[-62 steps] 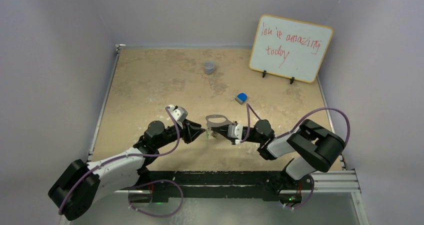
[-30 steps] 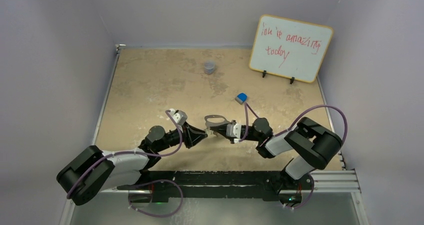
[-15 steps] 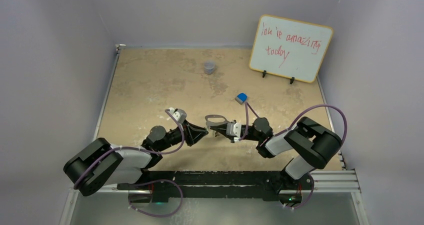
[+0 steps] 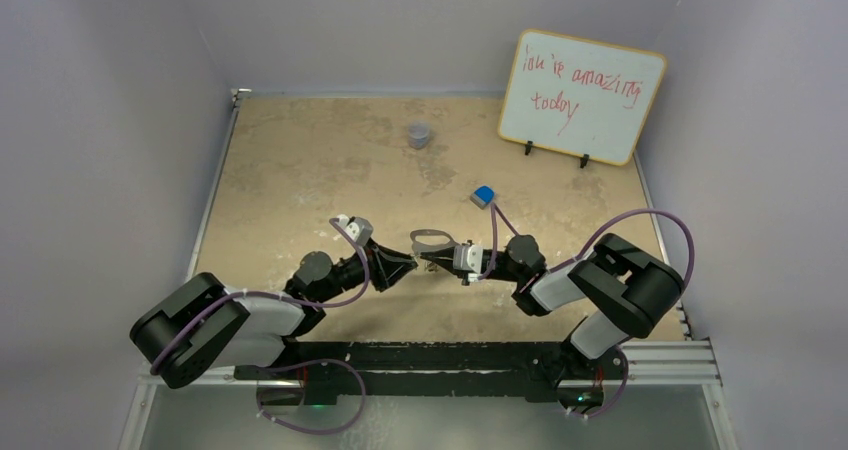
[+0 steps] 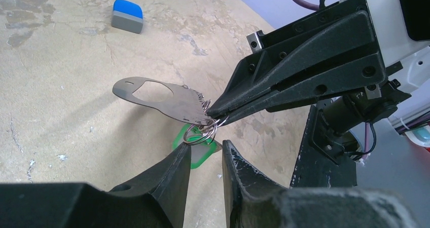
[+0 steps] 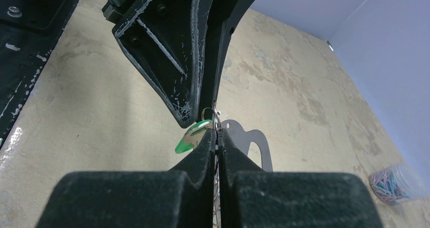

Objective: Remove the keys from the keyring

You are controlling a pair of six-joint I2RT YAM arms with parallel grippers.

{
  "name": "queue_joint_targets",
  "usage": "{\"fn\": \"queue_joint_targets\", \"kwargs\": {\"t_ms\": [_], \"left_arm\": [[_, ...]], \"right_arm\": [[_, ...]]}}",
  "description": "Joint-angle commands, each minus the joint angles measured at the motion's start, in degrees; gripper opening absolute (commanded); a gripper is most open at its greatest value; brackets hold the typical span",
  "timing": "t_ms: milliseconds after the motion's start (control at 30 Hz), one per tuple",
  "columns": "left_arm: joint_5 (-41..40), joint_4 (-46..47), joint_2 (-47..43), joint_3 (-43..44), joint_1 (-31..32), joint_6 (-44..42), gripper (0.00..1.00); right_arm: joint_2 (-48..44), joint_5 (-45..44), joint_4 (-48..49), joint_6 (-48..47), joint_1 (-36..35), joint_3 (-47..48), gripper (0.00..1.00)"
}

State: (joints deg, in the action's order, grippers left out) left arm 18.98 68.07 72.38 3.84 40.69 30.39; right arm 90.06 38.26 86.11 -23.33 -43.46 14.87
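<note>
The keyring (image 4: 430,238), a flat silver-grey D-shaped plate, is held level above the table; it also shows in the left wrist view (image 5: 157,99). My right gripper (image 4: 425,260) is shut on its near edge, where small wire rings (image 5: 201,130) hang. A green-headed key (image 5: 196,151) dangles from those rings and also shows in the right wrist view (image 6: 190,139). Other keys are hidden. My left gripper (image 5: 206,148) is open by a narrow gap, its tips just under the rings, either side of the green key. In the right wrist view my right gripper (image 6: 217,134) is pressed shut on the ring's edge.
A small blue block (image 4: 483,196) lies behind the keyring and also shows in the left wrist view (image 5: 127,15). A grey cup (image 4: 419,134) stands at the back. A whiteboard (image 4: 582,95) with red writing stands at the back right. Both arms meet near the table's front middle.
My left arm has shifted its elbow forward and inward while its gripper stayed at the keyring's left end. My right gripper shifted slightly left, still holding the keyring.
</note>
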Motion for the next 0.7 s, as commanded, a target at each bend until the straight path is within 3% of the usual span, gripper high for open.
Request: {"fn": "queue_joint_targets", "kwargs": {"t_ms": [0,667], "left_arm": [[-0.75,2.55,-1.08,0.90,0.36,-1.24,0.28],[1.43,2.35,-0.78,2.73,0.43,-2.96,0.25]], "right_arm": [[-0.36,1.44,23.11,0.70,0.00,0.90,0.00],[-0.50,2.95,22.09,1.69,0.00,1.47,0.00]]}}
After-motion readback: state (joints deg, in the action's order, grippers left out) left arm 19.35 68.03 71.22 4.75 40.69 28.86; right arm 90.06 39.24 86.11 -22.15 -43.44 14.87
